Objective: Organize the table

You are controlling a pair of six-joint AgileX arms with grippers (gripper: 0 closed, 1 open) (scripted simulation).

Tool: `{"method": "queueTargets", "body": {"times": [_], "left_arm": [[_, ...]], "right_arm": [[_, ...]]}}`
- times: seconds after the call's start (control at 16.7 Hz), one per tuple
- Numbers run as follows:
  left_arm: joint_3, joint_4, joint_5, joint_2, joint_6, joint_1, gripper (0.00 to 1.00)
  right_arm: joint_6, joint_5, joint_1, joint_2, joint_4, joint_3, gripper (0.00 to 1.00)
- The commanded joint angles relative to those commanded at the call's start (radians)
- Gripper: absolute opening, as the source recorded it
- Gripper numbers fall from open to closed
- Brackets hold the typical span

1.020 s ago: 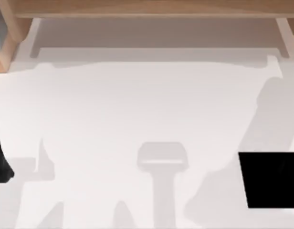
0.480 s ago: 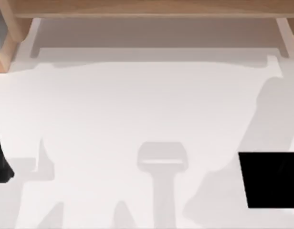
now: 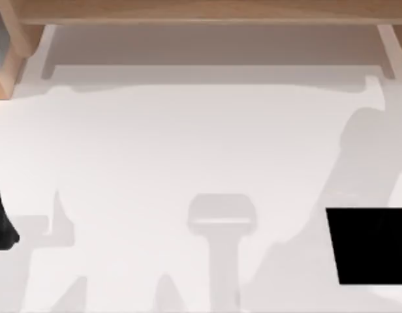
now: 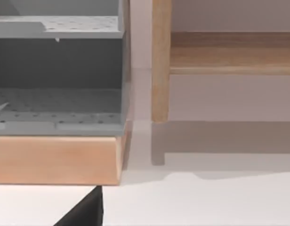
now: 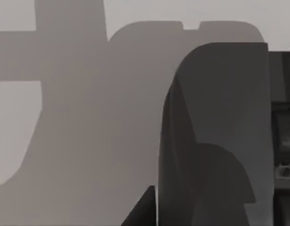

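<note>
The table [image 3: 188,143] is a wide white top with a light wooden rim [image 3: 201,12] along its far side. At the table's left edge, a black part of my left arm [image 3: 0,225] juts into the top view. A black wedge of my left gripper [image 4: 86,213] sits low in the left wrist view, above the white top and near a wooden-based grey rack. In the right wrist view, a dark wedge of my right gripper [image 5: 142,209] hangs over shadowed tabletop beside a large dark grey curved body [image 5: 215,136].
A black rectangular mouse pad [image 3: 367,244] lies flat at the right, near the front. A grey perforated rack [image 4: 58,89] on a wooden base [image 4: 55,160] stands at the far left corner, beside a wooden post [image 4: 160,61]. Arm shadows cross the table's front half.
The right arm's shadow on the right side of the table has changed shape and spread leftwards. The mouse pad and the left arm have stayed put.
</note>
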Motion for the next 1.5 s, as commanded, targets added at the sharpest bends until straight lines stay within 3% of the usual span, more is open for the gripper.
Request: {"method": "queueTargets", "body": {"times": [0.48,1.02,1.5], "left_arm": [[0.000,0.000,0.000,0.000,0.000,0.000,1.00],[0.000,0.000,0.000,0.000,0.000,0.000,1.00],[0.000,0.000,0.000,0.000,0.000,0.000,1.00]], "right_arm": [[0.132,0.072,0.064,-0.333,0.069,-0.213,0.00],[0.407,0.111,0.372,-0.720,0.267,-0.699,0.00],[0.628,0.091,0.622,-0.898,0.421,-1.205,0.00]]}}
